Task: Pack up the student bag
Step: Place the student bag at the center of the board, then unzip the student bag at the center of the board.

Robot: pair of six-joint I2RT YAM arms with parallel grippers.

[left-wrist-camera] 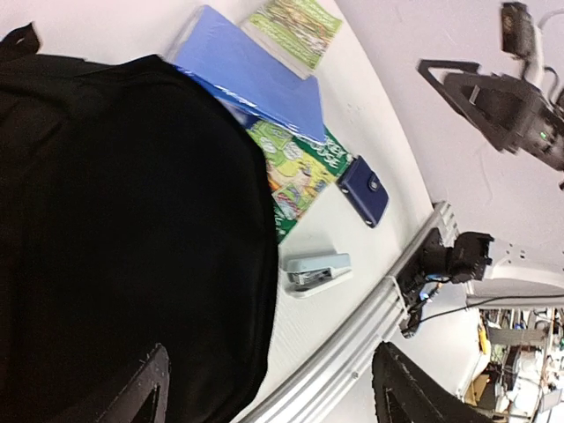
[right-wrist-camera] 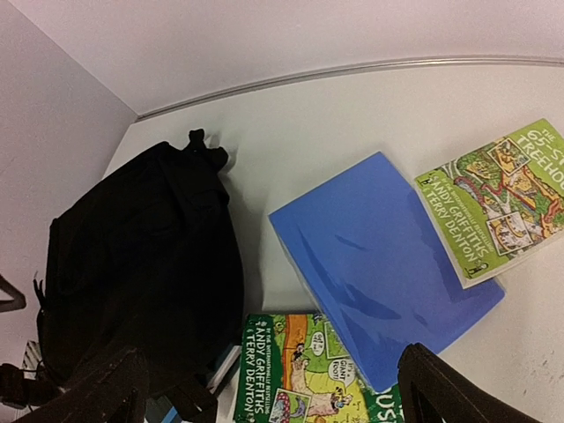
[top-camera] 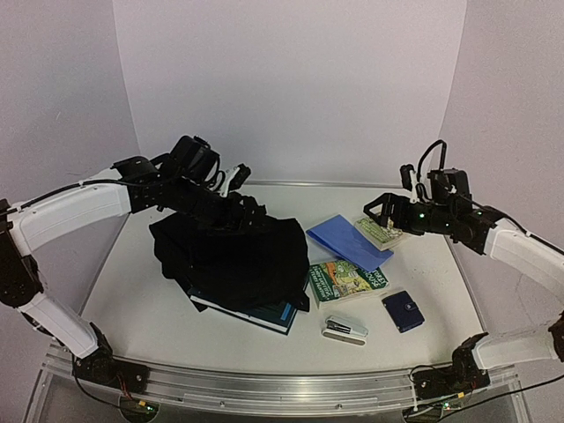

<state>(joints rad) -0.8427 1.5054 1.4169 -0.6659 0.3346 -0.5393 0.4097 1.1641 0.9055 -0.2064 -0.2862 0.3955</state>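
Observation:
The black student bag (top-camera: 233, 256) lies crumpled at table centre-left, over a dark book (top-camera: 264, 313); it fills the left of the left wrist view (left-wrist-camera: 123, 229) and shows in the right wrist view (right-wrist-camera: 141, 264). My left gripper (top-camera: 249, 209) hovers over the bag's far edge, open and empty (left-wrist-camera: 269, 388). My right gripper (top-camera: 381, 211) is open and empty near a blue folder (top-camera: 348, 241) (right-wrist-camera: 383, 273). Under the folder lies a green book (top-camera: 345, 280) (right-wrist-camera: 308, 374), and on the folder's edge a lime-green book (top-camera: 379, 231) (right-wrist-camera: 498, 207).
A grey stapler (top-camera: 345, 330) (left-wrist-camera: 315, 271) and a dark blue case (top-camera: 403, 311) (left-wrist-camera: 364, 189) lie near the front edge. A metal rail (top-camera: 282, 388) runs along the front. White walls enclose the table's back and sides.

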